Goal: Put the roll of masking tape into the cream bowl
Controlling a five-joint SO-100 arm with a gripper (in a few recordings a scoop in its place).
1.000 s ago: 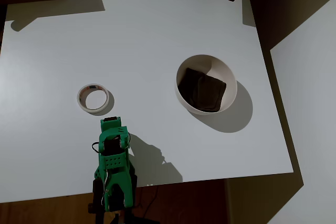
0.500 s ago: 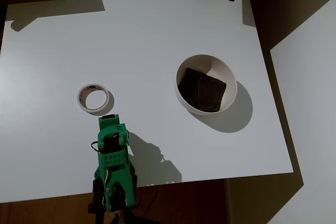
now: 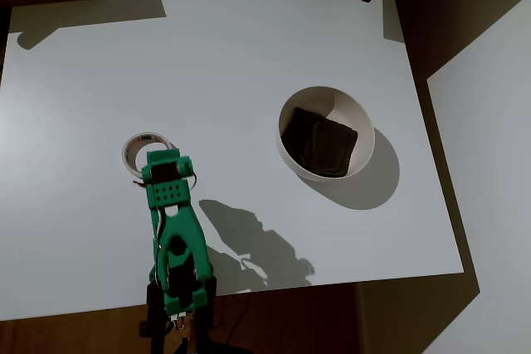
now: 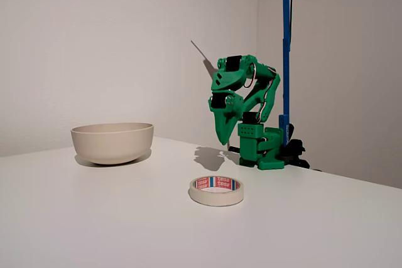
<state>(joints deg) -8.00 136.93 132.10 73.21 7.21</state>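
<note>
Claw: the green gripper (image 4: 223,142) points down, raised clear of the white table (image 3: 249,55); its fingers are together. It holds nothing and touches nothing.
Tape: the roll of masking tape (image 4: 216,191) lies flat on the table, well apart from the bowl; from above the arm's head covers its near edge (image 3: 143,145).
Bowl: the cream bowl (image 3: 325,133) holds a dark brown piece (image 3: 319,144).
Change: a second ago the arm's head sat short of the tape; it has since reached forward over the ring. Tape and bowl are unmoved.
</note>
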